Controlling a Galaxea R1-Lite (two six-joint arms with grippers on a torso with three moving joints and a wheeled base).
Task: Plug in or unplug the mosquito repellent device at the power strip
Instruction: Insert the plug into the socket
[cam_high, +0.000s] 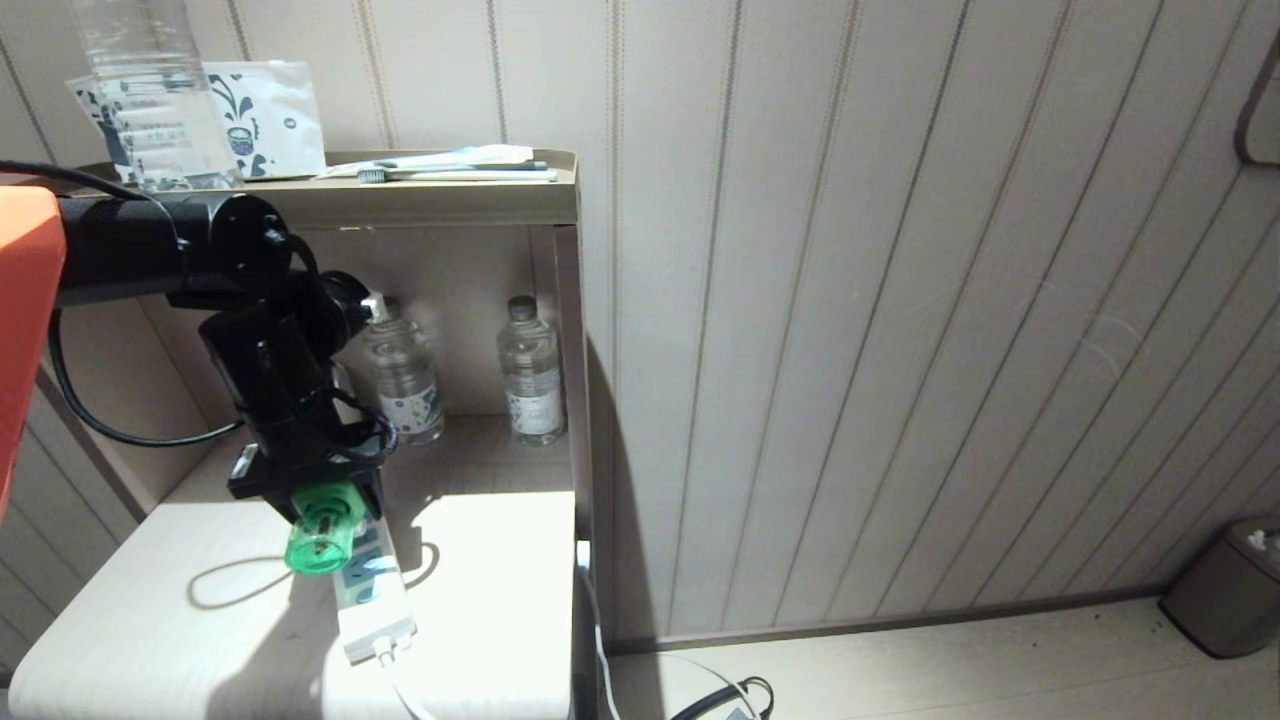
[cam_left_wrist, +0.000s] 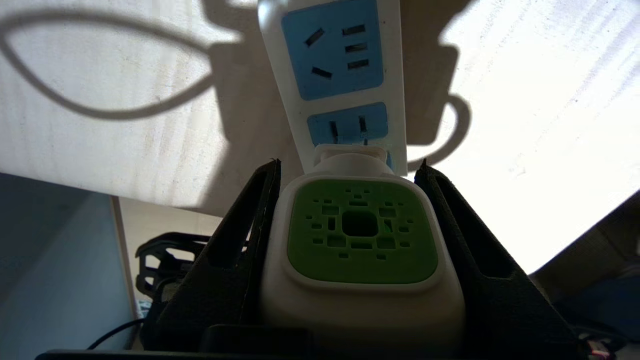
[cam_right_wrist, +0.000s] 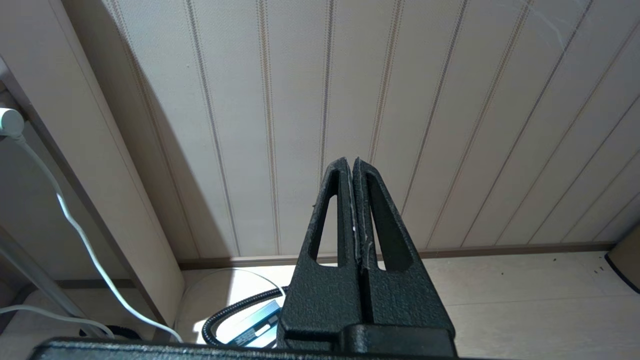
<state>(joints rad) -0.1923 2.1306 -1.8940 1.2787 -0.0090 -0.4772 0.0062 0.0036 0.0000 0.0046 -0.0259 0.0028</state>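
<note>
Pale striped wall panelling (cam_high: 900, 300) fills the background behind a bedside unit, with a light floor (cam_high: 950, 660) below and a small grey bin (cam_high: 1225, 590) in the far corner. Against the panelling stands a wooden shelf unit (cam_high: 470, 200); its top holds a clear bottle (cam_high: 150, 90), a printed packet (cam_high: 265, 115) and a toothbrush (cam_high: 450, 172), and its lower recess holds two clear water bottles (cam_high: 530, 375) standing upright against the back. In front of the recess lies a pale tabletop (cam_high: 140, 600), partly in bright sunlight.

On that tabletop the power strip (cam_high: 372, 590) lies flat, its row of blue socket faces running toward the near edge, with a white cable leaving its near end. The left arm (cam_high: 270, 370) reaches in from the left and points down over the strip's far end. The left gripper (cam_left_wrist: 350, 240) is clamped on the mosquito repellent device (cam_left_wrist: 360, 235), one black finger pressed to each side of its white body. The device's green bottle end faces the head camera, and in the wrist view its plug end sits against a socket face of the strip; whether the prongs are fully in cannot be told.

The right gripper (cam_right_wrist: 354, 167) hangs apart from the work, facing the wall and floor, its fingers pressed together on nothing.
</note>
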